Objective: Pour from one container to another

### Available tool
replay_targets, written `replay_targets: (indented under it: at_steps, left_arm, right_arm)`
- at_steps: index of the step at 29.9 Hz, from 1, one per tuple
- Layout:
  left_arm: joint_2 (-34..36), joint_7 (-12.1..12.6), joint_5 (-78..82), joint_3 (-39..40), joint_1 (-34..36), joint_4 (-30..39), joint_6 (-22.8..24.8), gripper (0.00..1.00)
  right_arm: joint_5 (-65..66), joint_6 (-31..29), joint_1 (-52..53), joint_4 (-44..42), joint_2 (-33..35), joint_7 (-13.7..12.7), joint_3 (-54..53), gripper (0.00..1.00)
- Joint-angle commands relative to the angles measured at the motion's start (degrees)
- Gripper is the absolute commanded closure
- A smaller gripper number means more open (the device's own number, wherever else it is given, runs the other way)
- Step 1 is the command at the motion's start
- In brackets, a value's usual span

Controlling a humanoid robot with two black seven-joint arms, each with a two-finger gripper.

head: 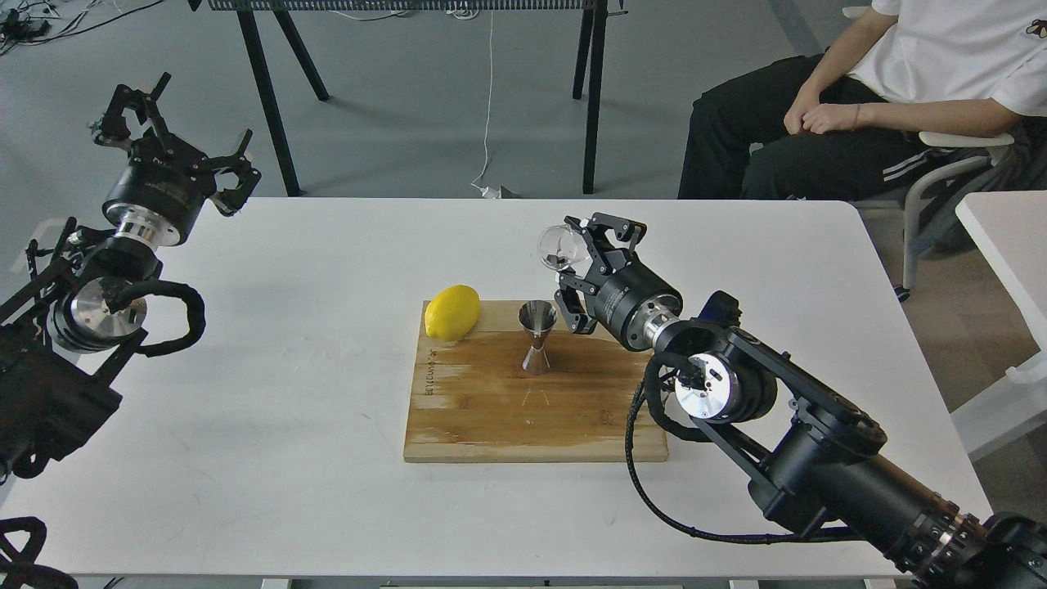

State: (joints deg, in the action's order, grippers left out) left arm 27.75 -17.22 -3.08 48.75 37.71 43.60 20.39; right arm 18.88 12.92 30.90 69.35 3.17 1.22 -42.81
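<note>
While right gripper (579,263) clamps tipped cup (558,248) above and right of jigger (537,325) on board (523,409), spill risk: narrow mouth, slight offset. Left gripper (176,135) spread, idle.

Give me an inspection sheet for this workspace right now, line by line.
Surface: white table with a wooden board.
Job's things: glass cup tipped in the right gripper, above the upright steel jigger on the board.
Clutter: lemon on the board's far left corner.
Grippers: right shut on the cup; left gripper open, holding nothing.
Cables: white cable on the floor.
Surroundings: seated person, another table.
</note>
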Motion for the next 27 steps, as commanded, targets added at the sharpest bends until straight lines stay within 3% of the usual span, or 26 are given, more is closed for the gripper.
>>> replay_targets:
  at_steps: [1, 12, 27]
  left_arm:
    - [-0.07, -0.01, 0.0, 0.03, 0.0, -0.09, 0.09, 0.0]
    - [0.46, -0.01, -0.09, -0.06, -0.09, -0.27, 0.18, 0.0]
    - [0.81, -0.01, -0.18, -0.06, -0.18, -0.27, 0.18, 0.0]
  right_arm:
    - [3.26, 0.26, -0.22, 0.0, 0.17, 0.01, 0.89, 0.71]
    - [10.46, 0.79, 0.22, 0.26, 0.08, -0.07, 7.39, 0.71]
    - [16.62, 0.79, 1.54, 0.26, 0.7, -0.07, 7.74, 0.71]
